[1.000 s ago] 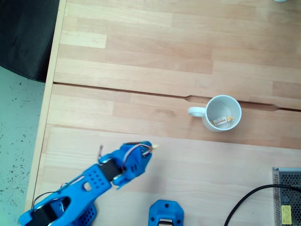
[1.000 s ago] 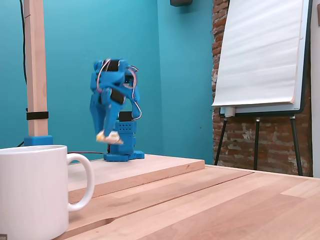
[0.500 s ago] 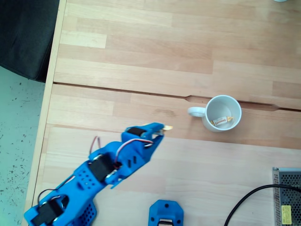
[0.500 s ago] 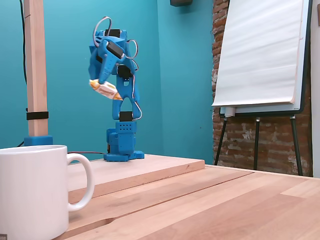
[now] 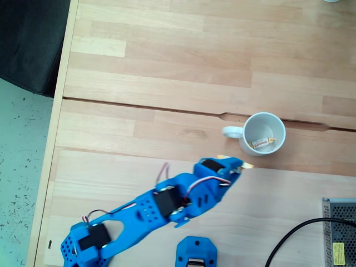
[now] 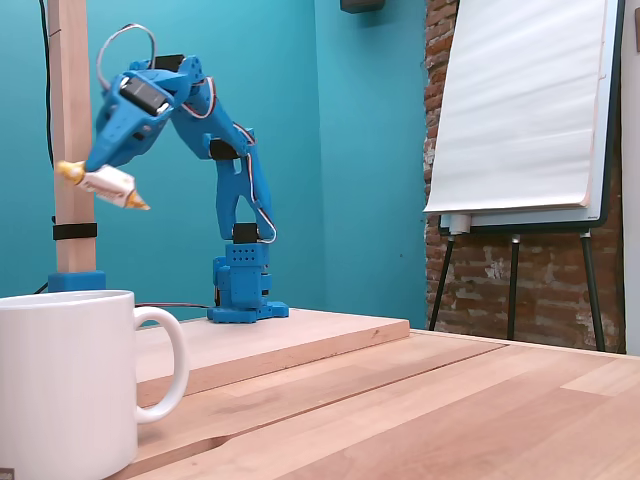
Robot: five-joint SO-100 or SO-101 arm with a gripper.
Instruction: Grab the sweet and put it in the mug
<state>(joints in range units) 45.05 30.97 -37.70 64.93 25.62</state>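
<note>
Fingers (image 6: pixel 110 168) of the gripper (image 6: pixel 104 181) clamped on the sweet (image 6: pixel 106 182), high above the table

- The table (image 5: pixel 167 67): pale matt wood planks.
- The mug (image 6: pixel 65 380): glossy white ceramic.
- The arm (image 5: pixel 161 203): matt blue plastic.
- The sweet (image 6: pixel 105 182): shiny wrapper.

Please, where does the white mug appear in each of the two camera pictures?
Fixed view from above: the mug stands right of centre, handle to the left, a candy inside.
Fixed view from the side: the mug fills the bottom left corner, handle to the right.
Shared landmark: the blue arm's end effector.
</note>
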